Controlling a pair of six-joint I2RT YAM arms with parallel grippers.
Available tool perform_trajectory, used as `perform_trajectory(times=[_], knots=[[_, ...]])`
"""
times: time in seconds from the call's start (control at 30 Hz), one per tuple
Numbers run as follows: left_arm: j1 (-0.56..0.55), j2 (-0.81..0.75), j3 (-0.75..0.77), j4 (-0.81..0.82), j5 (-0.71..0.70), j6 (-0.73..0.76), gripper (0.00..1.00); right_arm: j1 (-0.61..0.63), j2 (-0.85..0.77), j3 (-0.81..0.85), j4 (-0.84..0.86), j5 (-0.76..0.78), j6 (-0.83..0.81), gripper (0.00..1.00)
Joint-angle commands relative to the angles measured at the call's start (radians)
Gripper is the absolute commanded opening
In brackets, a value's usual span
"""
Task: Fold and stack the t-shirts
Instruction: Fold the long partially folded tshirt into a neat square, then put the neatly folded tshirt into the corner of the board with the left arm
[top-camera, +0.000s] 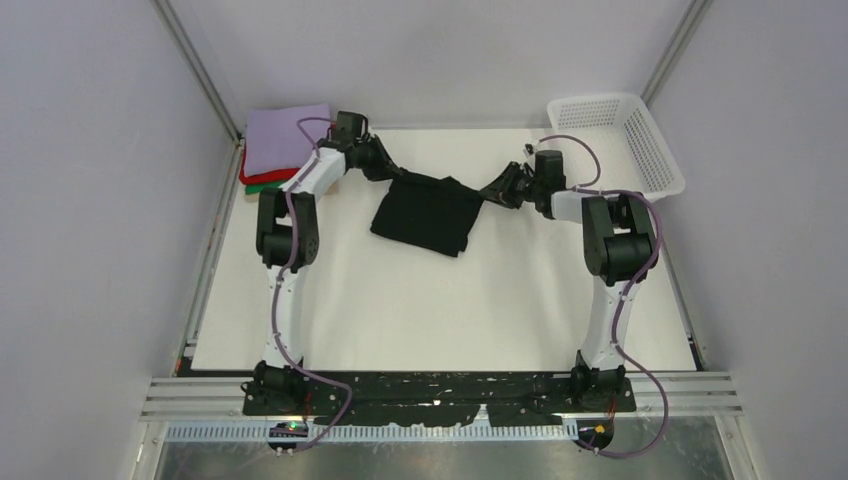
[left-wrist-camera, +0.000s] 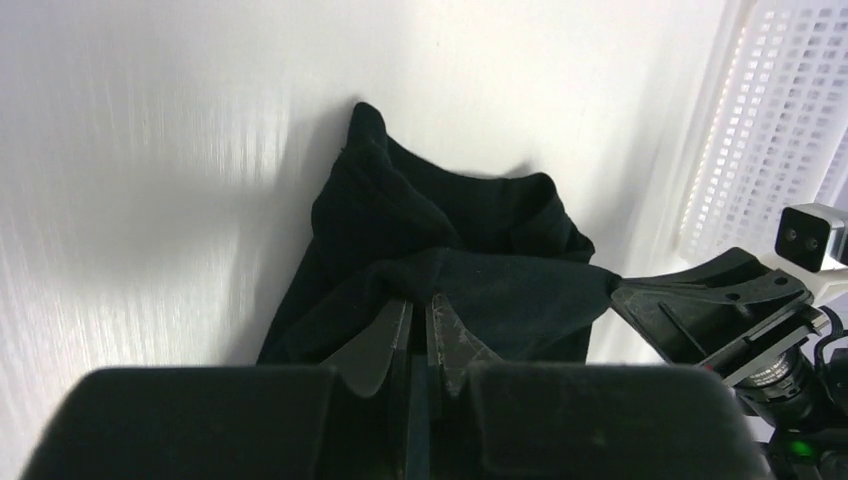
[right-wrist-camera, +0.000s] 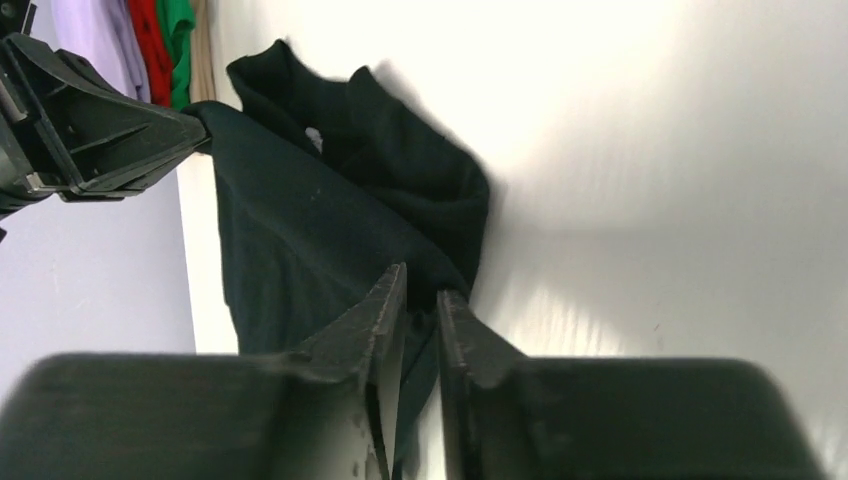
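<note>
A black t-shirt hangs folded between my two grippers at the middle back of the table. My left gripper is shut on its left top corner, and my right gripper is shut on its right top corner. In the left wrist view the cloth is pinched between the fingers. In the right wrist view the shirt is pinched the same way, with a small white label showing. A stack of folded shirts, lavender on top, then red and green, lies at the back left.
A white plastic mesh basket stands at the back right, beside the right arm. The stack's red and green edges show in the right wrist view. Grey walls close in the table on both sides.
</note>
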Motion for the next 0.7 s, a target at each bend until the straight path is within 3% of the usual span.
perform_trajectory(times=[0.0,0.1,0.13,0.17,0.2,0.27,0.5,0.67], knots=[[0.013,0.051,0.153,-0.045,0.016,-0.03,0.21,-0.011,0.023,0.098,0.001,0.024,-0.033,0.34],[0.012,0.035,0.165,-0.041,0.003,-0.034,0.45,-0.011,-0.013,0.126,-0.056,0.037,-0.086,0.64],[0.013,0.022,0.162,-0.046,-0.004,-0.034,0.58,-0.011,-0.025,0.137,-0.096,0.043,-0.098,0.7],[0.012,-0.006,0.153,-0.049,-0.005,-0.032,0.72,-0.011,-0.055,0.136,-0.112,0.044,-0.117,0.92],[0.011,-0.034,0.129,-0.044,-0.003,-0.032,0.85,-0.009,-0.073,0.122,-0.13,0.039,-0.121,0.98],[0.005,-0.101,0.057,-0.024,0.006,-0.03,0.98,0.001,-0.136,0.074,-0.136,0.026,-0.128,0.96],[-0.051,-0.341,-0.316,0.133,0.088,-0.05,0.99,0.147,-0.336,-0.123,-0.054,-0.13,-0.05,0.95],[-0.06,-0.353,-0.468,0.25,0.187,-0.111,1.0,0.239,-0.248,-0.225,0.349,-0.259,0.232,0.95]])
